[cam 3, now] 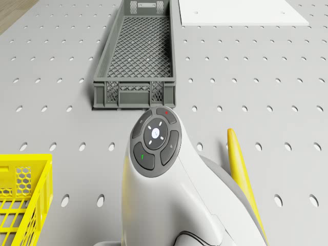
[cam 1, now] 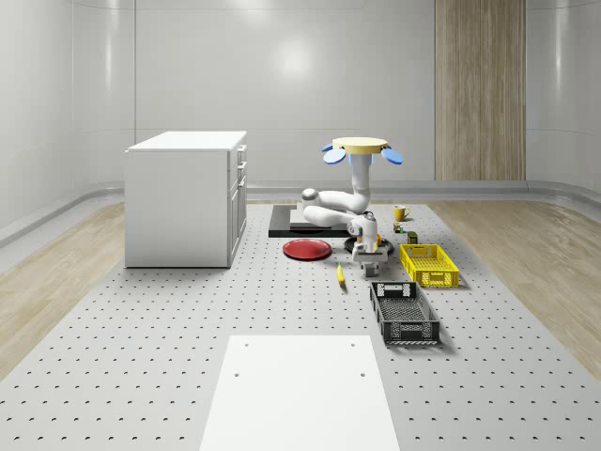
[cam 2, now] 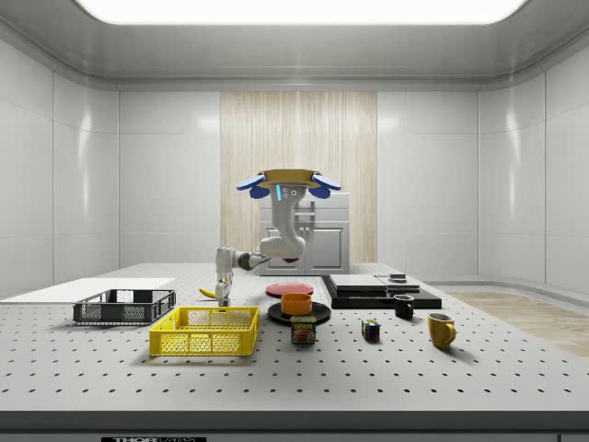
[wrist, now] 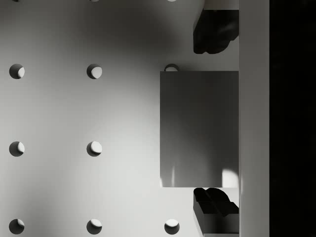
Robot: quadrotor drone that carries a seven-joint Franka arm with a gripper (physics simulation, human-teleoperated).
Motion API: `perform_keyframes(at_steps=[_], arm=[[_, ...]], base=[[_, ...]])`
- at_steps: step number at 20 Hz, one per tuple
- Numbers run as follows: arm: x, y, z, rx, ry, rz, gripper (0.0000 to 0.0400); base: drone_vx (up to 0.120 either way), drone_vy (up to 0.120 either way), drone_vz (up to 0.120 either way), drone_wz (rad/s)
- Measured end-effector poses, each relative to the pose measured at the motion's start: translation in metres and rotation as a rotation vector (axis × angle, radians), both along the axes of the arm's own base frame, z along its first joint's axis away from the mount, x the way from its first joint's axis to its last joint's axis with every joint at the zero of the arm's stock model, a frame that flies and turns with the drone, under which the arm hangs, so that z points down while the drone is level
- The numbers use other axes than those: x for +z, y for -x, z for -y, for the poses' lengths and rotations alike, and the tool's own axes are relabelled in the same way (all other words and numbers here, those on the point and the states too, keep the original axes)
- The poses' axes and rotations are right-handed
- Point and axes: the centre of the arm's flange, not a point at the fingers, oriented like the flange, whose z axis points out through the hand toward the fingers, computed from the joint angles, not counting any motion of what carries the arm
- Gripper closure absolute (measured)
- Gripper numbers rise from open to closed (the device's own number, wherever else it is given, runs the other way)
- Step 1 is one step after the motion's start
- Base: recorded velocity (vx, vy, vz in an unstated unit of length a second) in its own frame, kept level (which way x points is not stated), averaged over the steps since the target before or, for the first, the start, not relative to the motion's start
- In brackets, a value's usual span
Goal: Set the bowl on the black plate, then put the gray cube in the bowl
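Note:
Seen from the wrist, the gray cube (wrist: 199, 128) rests on the perforated table between my two dark fingertips (wrist: 215, 32); the gripper (wrist: 216, 121) is open, straddling it with a gap on one side. An orange bowl (cam 2: 296, 302) sits on the black plate (cam 2: 316, 315) in the side view, to the right of the gripper (cam 2: 222, 295). The drone (cam 1: 362, 146) hovers above the table, its arm bent down to the gripper (cam 1: 368, 263) low over the surface, beside the banana (cam 1: 340, 274).
A red plate (cam 1: 307, 249), yellow basket (cam 1: 429, 265) and gray crate (cam 1: 404, 313) surround the gripper. Spam can (cam 2: 303, 330), Rubik's cube (cam 2: 370, 331), black mug (cam 2: 403, 306) and yellow mug (cam 2: 441, 329) stand by the plate. A white cabinet (cam 1: 188, 197) stands at the whole-scene view's left.

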Motion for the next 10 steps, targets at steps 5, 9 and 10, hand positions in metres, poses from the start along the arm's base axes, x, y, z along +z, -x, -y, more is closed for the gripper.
perform_keyframes(at_steps=[5,9,10], arm=[[0.0063,0.0000,0.0000,0.000,0.000,0.000,0.0000],[0.0081,0.0000,0.0000,0.000,0.000,0.000,0.0000],[0.0084,0.0000,0.0000,0.000,0.000,0.000,0.0023]], base=[[0.000,0.000,0.000,0.000],[0.000,0.000,0.000,0.000],[0.000,0.000,0.000,0.000]])
